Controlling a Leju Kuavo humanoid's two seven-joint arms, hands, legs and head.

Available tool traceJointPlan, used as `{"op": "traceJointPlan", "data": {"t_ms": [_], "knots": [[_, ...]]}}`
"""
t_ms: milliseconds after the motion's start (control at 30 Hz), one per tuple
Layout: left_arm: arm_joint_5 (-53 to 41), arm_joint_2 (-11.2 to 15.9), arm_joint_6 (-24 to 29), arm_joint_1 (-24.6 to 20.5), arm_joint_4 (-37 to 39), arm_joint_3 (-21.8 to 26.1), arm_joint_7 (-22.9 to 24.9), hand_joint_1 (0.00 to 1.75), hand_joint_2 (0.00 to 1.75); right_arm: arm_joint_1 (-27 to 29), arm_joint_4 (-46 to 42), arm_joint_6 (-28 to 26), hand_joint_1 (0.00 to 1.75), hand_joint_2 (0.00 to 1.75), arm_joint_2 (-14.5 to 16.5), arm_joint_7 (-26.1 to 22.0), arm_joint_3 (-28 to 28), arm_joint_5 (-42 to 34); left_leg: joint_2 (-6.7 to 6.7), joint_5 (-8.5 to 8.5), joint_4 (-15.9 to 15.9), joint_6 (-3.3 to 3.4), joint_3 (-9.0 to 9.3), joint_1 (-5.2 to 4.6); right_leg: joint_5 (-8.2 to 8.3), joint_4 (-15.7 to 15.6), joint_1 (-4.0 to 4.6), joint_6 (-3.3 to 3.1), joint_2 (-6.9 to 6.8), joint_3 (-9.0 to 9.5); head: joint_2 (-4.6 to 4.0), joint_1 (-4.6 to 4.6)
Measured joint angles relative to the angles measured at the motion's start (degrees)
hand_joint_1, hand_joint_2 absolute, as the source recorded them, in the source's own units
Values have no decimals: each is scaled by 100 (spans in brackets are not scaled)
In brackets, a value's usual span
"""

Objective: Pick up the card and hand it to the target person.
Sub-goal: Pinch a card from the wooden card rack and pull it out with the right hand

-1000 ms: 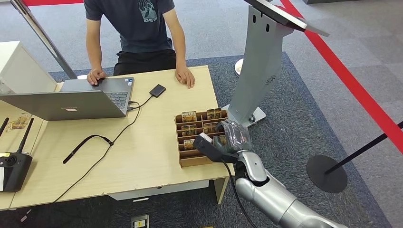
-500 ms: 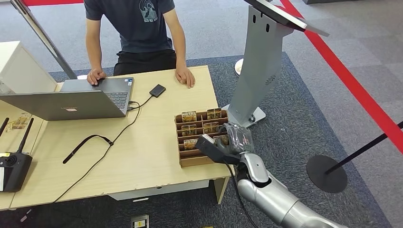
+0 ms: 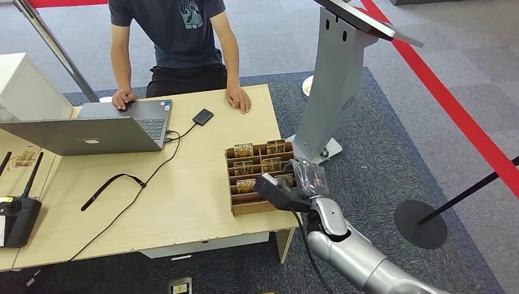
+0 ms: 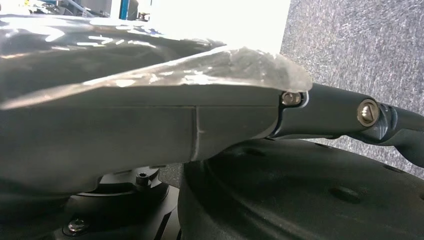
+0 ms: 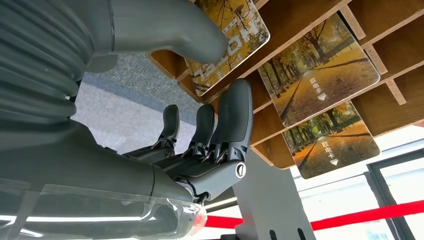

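The right hand (image 3: 292,184) hangs over the near right corner of the card rack (image 3: 246,206), thumb (image 5: 165,27) on one side of a card (image 5: 231,37) and dark fingers (image 5: 235,120) on the other; whether they pinch it I cannot tell. Since a second ago it has barely moved. The card shows yellow autumn trees and stands in its slot beside similar cards.

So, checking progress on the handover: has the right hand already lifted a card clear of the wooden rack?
No. The right hand is at the wooden rack, and the card by its thumb sits in its slot.
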Motion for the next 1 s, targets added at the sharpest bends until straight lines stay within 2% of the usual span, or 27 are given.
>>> {"op": "traceJointPlan", "data": {"t_ms": [800, 1000], "knots": [[17, 7, -46, 1, -2, -47, -31, 0, 175, 33, -39, 39, 97, 175, -63, 104, 4, 84, -1, 0, 0, 0, 0, 0, 0, 0, 0, 0, 0, 0, 0, 0], [42, 1, 102, -17, -5, -74, 73, 0, 175, 72, -116, 103, 97, 175, -105, 165, 12, 92, -1, 0, 0, 0, 1, 0, 0, -1, 0, 0, 0, 0, 0, 0]]}}
